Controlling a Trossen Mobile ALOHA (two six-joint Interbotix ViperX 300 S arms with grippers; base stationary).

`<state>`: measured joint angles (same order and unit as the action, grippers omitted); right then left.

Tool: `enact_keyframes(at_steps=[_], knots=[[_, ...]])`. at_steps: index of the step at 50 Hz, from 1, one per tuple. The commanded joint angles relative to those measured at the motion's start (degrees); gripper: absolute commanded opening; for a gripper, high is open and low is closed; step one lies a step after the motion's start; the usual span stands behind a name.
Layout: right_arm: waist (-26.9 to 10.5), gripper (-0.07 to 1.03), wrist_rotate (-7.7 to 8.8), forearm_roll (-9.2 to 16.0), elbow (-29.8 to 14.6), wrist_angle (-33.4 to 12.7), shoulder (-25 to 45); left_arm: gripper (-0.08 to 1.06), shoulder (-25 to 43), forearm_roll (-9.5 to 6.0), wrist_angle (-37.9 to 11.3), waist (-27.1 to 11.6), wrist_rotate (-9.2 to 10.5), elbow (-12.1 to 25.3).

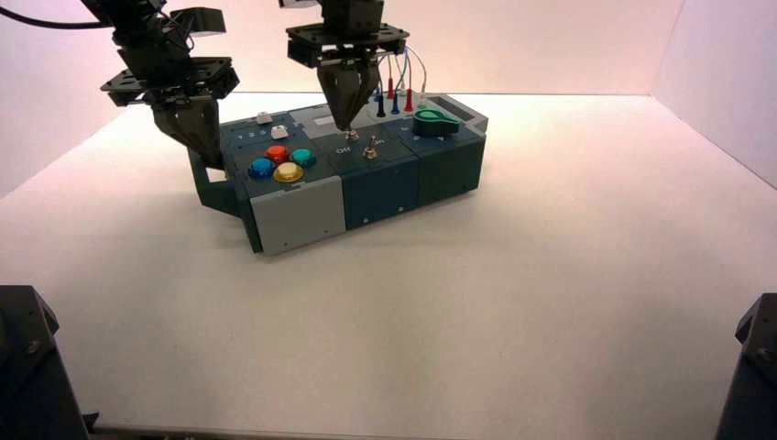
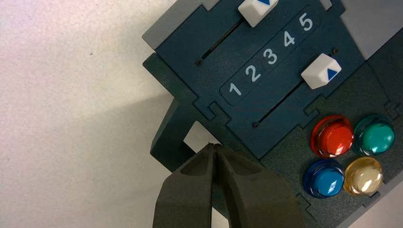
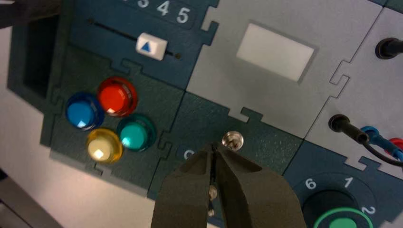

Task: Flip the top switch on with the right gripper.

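The top switch (image 1: 352, 135), a small silver toggle, stands on the dark middle panel of the box (image 1: 385, 183), with a second toggle (image 1: 371, 151) just in front of it. My right gripper (image 1: 346, 124) points down, shut and empty, with its tip right beside the top switch. In the right wrist view the shut gripper (image 3: 214, 147) sits just next to the silver toggle (image 3: 232, 139); I cannot tell whether they touch. My left gripper (image 1: 216, 163) is shut and empty at the box's left end, over its handle cut-out (image 2: 195, 137).
Red (image 1: 277, 153), blue (image 1: 261, 168), yellow (image 1: 289, 171) and teal (image 1: 303, 157) buttons lie left of the switches. Two white-capped sliders (image 2: 321, 71) lie behind them. A green knob (image 1: 434, 119) and plugged wires (image 1: 394, 92) lie to the right. White walls stand behind and to the right.
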<state>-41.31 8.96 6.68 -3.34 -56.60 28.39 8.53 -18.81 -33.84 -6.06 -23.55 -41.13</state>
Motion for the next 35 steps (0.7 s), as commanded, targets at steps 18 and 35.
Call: enact_keyframes(at_steps=[18,35], knots=[[1.14,-0.02,-2.81,-0.09,-1.85,2.72,-0.44,-0.03,2.37,-0.18,2.29,-1.41,-0.18,0.97],[1.67,-0.02,-4.48,-4.22,-1.41,2.29,-1.05,-0.03,2.37,-0.18,2.29,-1.41,-0.18,0.97]])
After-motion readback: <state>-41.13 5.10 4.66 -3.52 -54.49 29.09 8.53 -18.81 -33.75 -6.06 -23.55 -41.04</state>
